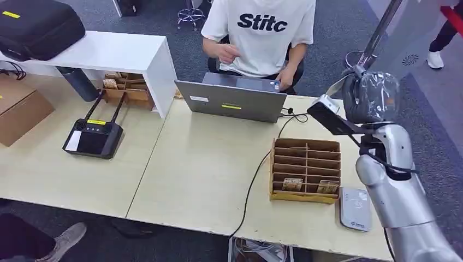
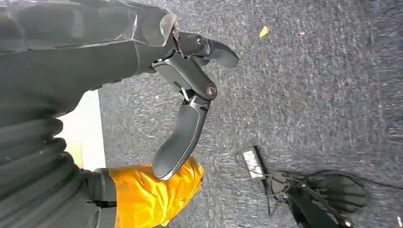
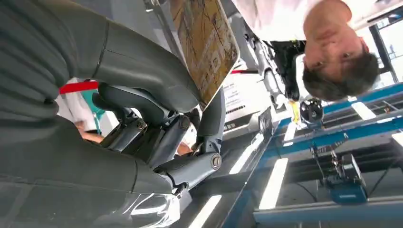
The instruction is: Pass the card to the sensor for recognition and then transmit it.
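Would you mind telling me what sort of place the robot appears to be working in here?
Probably an office or lab workspace: a person sits at a laptop across pale desks on grey carpet, and a card reader lies beside a cardboard card holder.

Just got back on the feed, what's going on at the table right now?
The robot's right hand holds a yellowish patterned card, raised off the table toward the person in the white T-shirt sitting behind the grey laptop. The grey card sensor pad lies on the table edge beside the brown cardboard slotted card box, which holds more cards. The left hand hangs over the carpet, its fingers holding nothing.
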### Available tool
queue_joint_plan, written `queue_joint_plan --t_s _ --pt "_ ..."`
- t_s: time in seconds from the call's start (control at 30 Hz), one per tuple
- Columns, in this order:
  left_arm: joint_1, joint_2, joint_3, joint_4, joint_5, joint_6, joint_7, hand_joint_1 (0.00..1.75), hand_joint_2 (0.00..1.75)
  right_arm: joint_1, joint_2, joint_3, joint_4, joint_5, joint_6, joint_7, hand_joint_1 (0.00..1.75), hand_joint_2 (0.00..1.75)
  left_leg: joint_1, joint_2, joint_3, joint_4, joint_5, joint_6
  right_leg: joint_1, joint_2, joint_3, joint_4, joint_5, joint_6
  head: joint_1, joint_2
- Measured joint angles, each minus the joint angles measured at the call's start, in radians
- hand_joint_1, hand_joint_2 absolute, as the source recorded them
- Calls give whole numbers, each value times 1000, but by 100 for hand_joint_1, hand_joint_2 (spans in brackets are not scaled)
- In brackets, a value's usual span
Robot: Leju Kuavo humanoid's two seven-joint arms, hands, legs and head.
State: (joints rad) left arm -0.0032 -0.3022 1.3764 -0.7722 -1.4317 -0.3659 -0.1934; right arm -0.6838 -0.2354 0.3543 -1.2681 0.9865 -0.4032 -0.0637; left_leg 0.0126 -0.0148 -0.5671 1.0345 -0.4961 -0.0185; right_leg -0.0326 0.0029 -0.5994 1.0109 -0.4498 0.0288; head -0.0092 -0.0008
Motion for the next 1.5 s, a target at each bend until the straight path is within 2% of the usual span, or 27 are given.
queue_joint_plan --t_s 0.13,0.23,0.37,0.47,0.6,0.9,1.43,1.47,1.5 --pt "-2 21 0 45 -2 11 -1 0 175 -40 11 18 33 -1 0 2 175 175 0 0 0 0 0 0 0 0 0 0 0 0 0 0" --pt "-4 35 -2 72 -5 28 -11 0 175 -68 17 37 59 2 31 20 175 175 0 0 -1 0 0 0 0 0 0 0 1 0 0 0" --pt "-31 89 -15 183 7 104 -11 0 175 -225 56 91 219 3 119 78 175 175 0 2 -3 0 3 0 0 2 -4 1 4 -1 0 0" --pt "-46 121 -27 259 21 139 -5 0 175 -322 88 122 334 3 154 99 175 175 0 1 -3 0 5 -1 0 1 -4 1 4 -2 0 0" --pt "-50 145 -31 333 33 156 5 0 175 -389 120 148 434 3 169 113 175 175 0 1 -3 0 5 -1 0 1 -4 1 5 -1 0 0" --pt "-49 178 -31 411 48 176 11 0 175 -424 149 180 528 1 190 134 175 175 0 1 -3 0 5 -1 0 1 -4 1 5 -1 0 0" --pt "-48 193 -31 443 52 183 14 0 175 -431 156 205 571 -1 191 135 175 175 0 1 -3 0 5 -1 0 1 -4 1 5 -1 0 0" --pt "-48 193 -31 443 52 183 14 0 175 -431 157 205 572 -1 191 135 9 175 0 1 -3 0 5 -1 0 1 -4 1 5 -1 0 0" --pt "-48 193 -31 443 53 183 14 0 175 -431 157 206 572 -2 193 136 0 175 0 1 -3 0 5 -1 0 1 -4 1 5 -1 0 0"
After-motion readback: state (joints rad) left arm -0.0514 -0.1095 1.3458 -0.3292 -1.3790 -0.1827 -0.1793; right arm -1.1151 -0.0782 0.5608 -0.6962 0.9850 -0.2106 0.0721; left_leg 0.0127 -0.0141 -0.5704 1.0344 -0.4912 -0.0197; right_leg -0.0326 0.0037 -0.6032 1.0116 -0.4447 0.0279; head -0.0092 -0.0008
